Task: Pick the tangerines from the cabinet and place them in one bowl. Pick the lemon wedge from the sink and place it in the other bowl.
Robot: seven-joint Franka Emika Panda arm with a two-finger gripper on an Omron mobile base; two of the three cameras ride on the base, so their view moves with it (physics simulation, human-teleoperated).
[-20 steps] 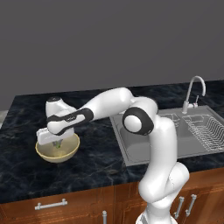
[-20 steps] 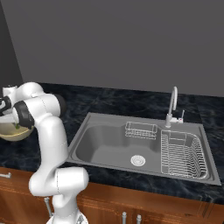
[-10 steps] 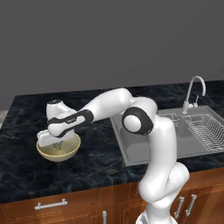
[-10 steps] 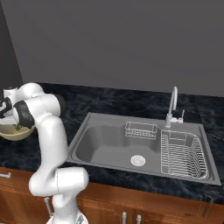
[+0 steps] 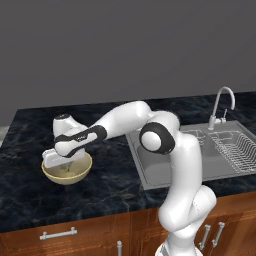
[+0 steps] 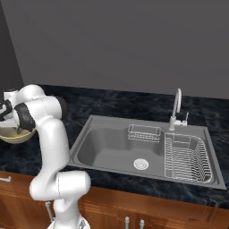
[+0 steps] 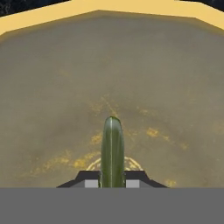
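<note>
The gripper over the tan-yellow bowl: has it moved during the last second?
No. In the left base view the gripper hangs at the same spot inside the tan-yellow bowl, which has not shifted on the counter; the lemon wedge sits between its fingertips.

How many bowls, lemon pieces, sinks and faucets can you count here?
Bowls: 1, the tan-yellow bowl
Lemon pieces: 1, the lemon wedge, between the claw fingers over the bowl
Sinks: 1, the sink
Faucets: 1, the faucet
Total: 4

Arm point(image 5: 125, 120) stretched left, hand low; fingers point(image 7: 91, 180) seemingly near-closed
</note>
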